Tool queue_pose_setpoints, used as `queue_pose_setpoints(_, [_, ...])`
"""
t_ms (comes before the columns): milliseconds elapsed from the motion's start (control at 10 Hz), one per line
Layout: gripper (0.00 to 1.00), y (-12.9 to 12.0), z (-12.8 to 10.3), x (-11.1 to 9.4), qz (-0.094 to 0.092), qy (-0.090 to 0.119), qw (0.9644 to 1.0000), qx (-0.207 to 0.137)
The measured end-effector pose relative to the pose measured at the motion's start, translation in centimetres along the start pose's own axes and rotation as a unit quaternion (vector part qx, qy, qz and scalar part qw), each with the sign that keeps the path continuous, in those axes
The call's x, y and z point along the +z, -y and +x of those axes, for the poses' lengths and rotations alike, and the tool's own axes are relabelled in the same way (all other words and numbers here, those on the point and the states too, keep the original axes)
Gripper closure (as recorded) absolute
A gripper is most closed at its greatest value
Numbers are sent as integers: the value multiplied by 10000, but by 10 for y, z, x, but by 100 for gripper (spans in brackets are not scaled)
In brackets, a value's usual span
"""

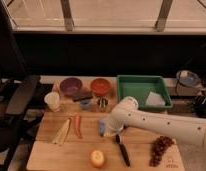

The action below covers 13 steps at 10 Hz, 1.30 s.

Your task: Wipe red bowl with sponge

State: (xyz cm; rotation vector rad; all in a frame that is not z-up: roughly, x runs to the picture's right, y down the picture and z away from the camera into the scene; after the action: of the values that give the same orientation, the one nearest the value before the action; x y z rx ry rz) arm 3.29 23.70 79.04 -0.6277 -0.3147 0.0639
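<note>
The red bowl (100,86) stands at the back of the wooden table, right of the purple bowl (71,86). The sponge (102,126), a small light-blue block, is at the middle of the table, right against the end of my white arm. My gripper (108,130) is down at the sponge, mostly hidden under the arm's wrist (122,114). It is well in front of the red bowl.
A green tray (127,91) with a white cloth (155,98) stands at the back right. A white cup (52,100), small blue cup (86,104) and metal cup (102,103) stand before the bowls. A carrot (77,125), yellow fruit (97,158), knife (123,150) and grapes (160,147) lie in front.
</note>
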Motion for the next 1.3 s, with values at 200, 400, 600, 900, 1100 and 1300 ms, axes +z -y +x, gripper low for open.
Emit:
queue_pose_setpoints(200, [100,16,-13,-43,300,114,9990,-301])
queue_pose_setpoints(400, [100,28,-24,-92,532,211,9966,-586])
queue_pose_setpoints(600, [100,31,-31,-125,639,265,9944,-802])
queue_pose_setpoints(900, [100,31,-33,-127,641,273,9940,-843])
queue_pose_setpoints(1100, [100,34,-34,-128,674,292,9935,-875])
queue_pose_setpoints(1300, [100,54,-45,-136,788,328,9910,-1027])
